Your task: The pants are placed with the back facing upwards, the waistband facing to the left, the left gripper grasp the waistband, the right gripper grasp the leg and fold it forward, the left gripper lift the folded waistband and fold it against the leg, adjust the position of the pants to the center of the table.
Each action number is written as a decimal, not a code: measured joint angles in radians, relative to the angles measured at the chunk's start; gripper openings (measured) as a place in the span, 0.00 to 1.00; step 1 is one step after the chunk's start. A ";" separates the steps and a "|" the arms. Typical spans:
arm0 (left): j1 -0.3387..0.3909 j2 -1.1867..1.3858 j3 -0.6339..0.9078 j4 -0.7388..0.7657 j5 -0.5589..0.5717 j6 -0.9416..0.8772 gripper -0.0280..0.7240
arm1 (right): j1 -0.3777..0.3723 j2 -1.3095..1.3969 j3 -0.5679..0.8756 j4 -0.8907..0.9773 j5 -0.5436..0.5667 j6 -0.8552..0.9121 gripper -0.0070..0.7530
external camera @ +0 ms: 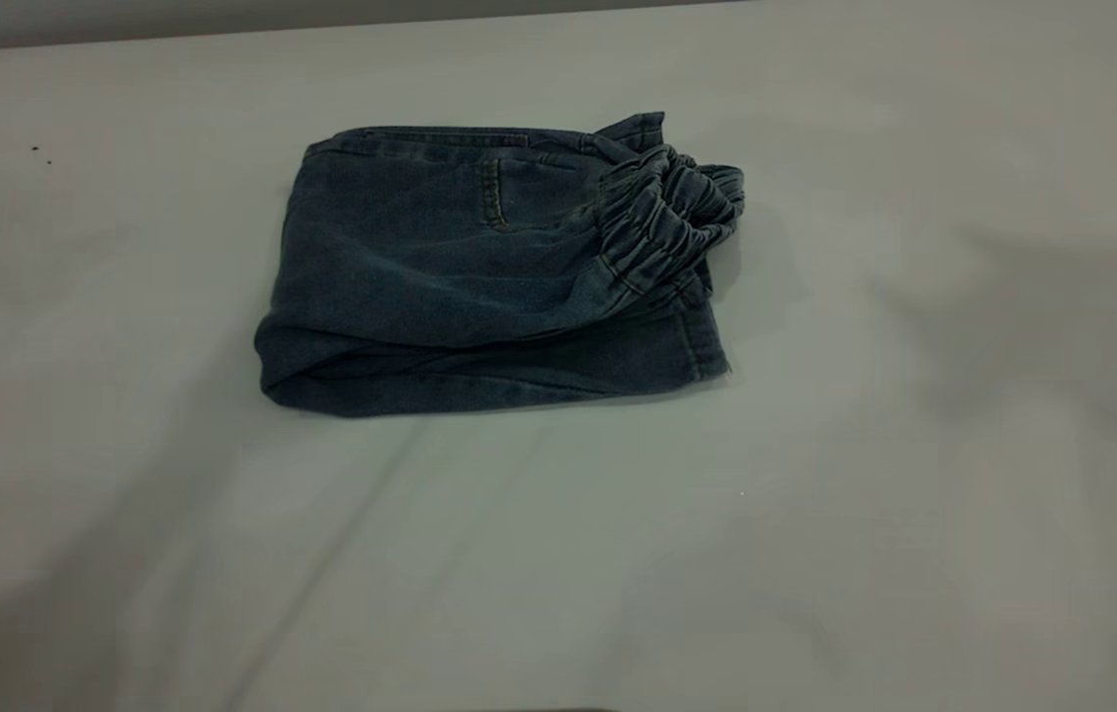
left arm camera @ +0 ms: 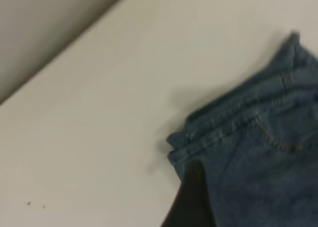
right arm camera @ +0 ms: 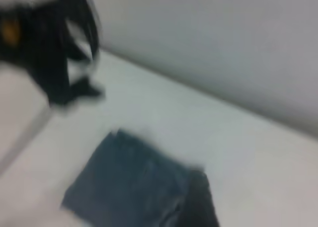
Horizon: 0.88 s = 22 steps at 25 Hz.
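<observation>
The pants (external camera: 479, 277) lie folded into a compact blue denim bundle near the middle of the table (external camera: 914, 514). The ruched waistband (external camera: 667, 222) rests on top at the bundle's right end, over the leg hem (external camera: 707, 346). Neither gripper shows in the exterior view. In the left wrist view a black part of my left gripper (left arm camera: 191, 202) hangs above a corner of the pants (left arm camera: 248, 152), apart from the cloth. The right wrist view has a dark part of my right gripper (right arm camera: 198, 202) beside the pants (right arm camera: 129, 187).
The table's far edge (external camera: 321, 25) meets a grey wall. Two tiny dark specks (external camera: 40, 153) mark the surface at the far left. The left arm (right arm camera: 54, 53) with its black cable shows far off in the right wrist view.
</observation>
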<state>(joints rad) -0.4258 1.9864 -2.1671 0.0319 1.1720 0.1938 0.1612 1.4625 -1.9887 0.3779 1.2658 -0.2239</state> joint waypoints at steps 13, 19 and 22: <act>0.000 -0.753 0.553 0.006 0.000 -0.064 0.79 | 0.000 -0.662 0.755 -0.036 -0.002 -0.002 0.63; 0.000 -1.090 0.889 0.006 0.000 -0.067 0.79 | 0.000 -0.889 0.930 -0.123 -0.006 0.053 0.63; 0.000 -1.216 1.024 0.005 0.000 -0.069 0.79 | 0.000 -0.981 1.002 -0.160 -0.004 0.082 0.63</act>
<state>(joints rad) -0.4258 0.7699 -1.1432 0.0373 1.1720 0.1246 0.1612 0.4813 -0.9862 0.2184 1.2621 -0.1423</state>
